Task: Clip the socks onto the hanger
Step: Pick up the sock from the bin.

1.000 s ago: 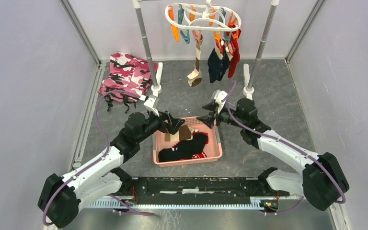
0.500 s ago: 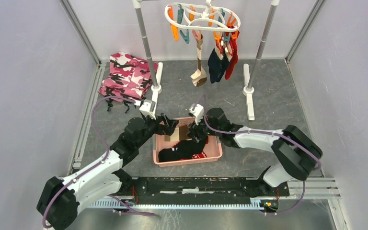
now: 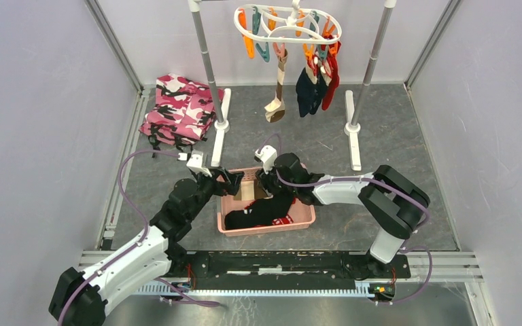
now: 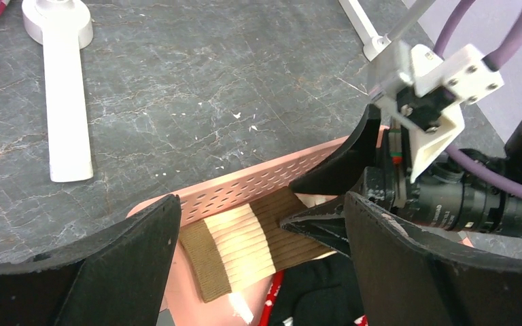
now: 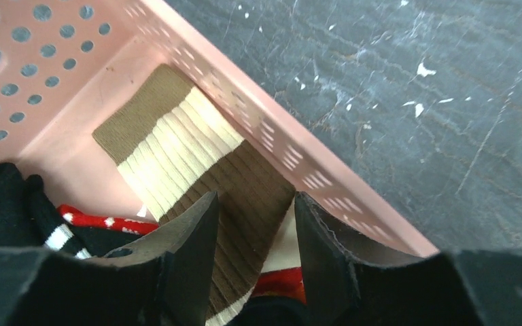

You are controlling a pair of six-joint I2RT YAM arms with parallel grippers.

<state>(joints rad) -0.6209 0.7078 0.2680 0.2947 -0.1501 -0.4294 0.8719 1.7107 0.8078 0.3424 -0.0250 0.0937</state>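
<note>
**Top view**
- hanger: white oval plastic ring hanger [image 3: 287,20] with orange and teal clips, high at far side between grey metal rack poles [image 3: 207,61]; tan, navy and red hung socks [image 3: 308,92] clipped on.
- basket: pink perforated plastic basket [image 3: 265,229] mid-floor, just ahead of both arms; black socks [image 3: 262,212] heaped inside.
- left claw [image 3: 234,180]: over basket's far-left corner.
- right claw [image 3: 262,187]: in from the right, near left claw.
- room: basket close to left rack foot, apart from pink camouflage folded cloth [image 3: 180,109].

**Left wrist**
- left claw [image 4: 262,204]: spread wide, holding nothing.
- sock: brown-and-cream ribbed fabric sock [image 4: 245,248] flat along basket's far wall, between the left fingers, touching neither.
- right claw [image 4: 289,204]: tips at sock's brown end.
- edge: white rack foot [image 4: 64,115] far left, close to basket.

**Right wrist**
- right claw [image 5: 255,204]: about half spread, astride the sock [image 5: 245,183]; sock flat in the gap, not bunched, not lifted.
- neighbours: red white-dotted sock [image 5: 102,221] and black sock just beside.
- edge: basket wall [image 5: 258,122] just beside one finger, tight that side.
</note>
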